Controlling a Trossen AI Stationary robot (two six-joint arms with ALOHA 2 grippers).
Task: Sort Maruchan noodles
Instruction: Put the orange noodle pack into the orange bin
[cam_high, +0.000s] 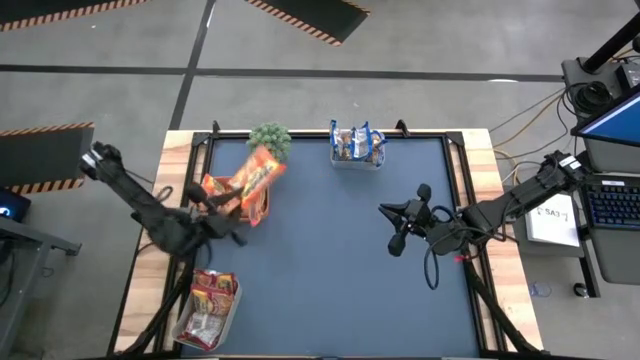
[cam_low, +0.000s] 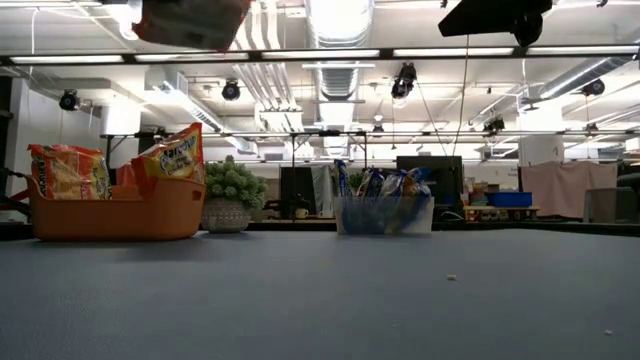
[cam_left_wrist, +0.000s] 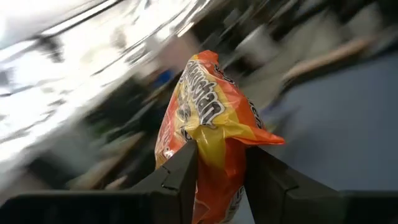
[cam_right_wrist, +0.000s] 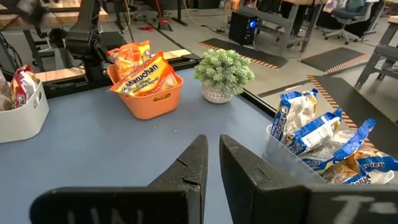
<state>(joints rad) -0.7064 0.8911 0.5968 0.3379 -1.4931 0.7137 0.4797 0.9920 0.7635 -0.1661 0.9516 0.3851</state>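
Orange packet (cam_left_wrist: 208, 134) clamped in raised left gripper (cam_left_wrist: 221, 168); right gripper (cam_high: 396, 226) idle.

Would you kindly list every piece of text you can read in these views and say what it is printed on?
"Maruchan": orange packet in the orange tray.
"Maruchan", partly creased: orange packet clamped in the left gripper.
Blue packets in the clear tub: print too small to read.
Red packets: unreadable.
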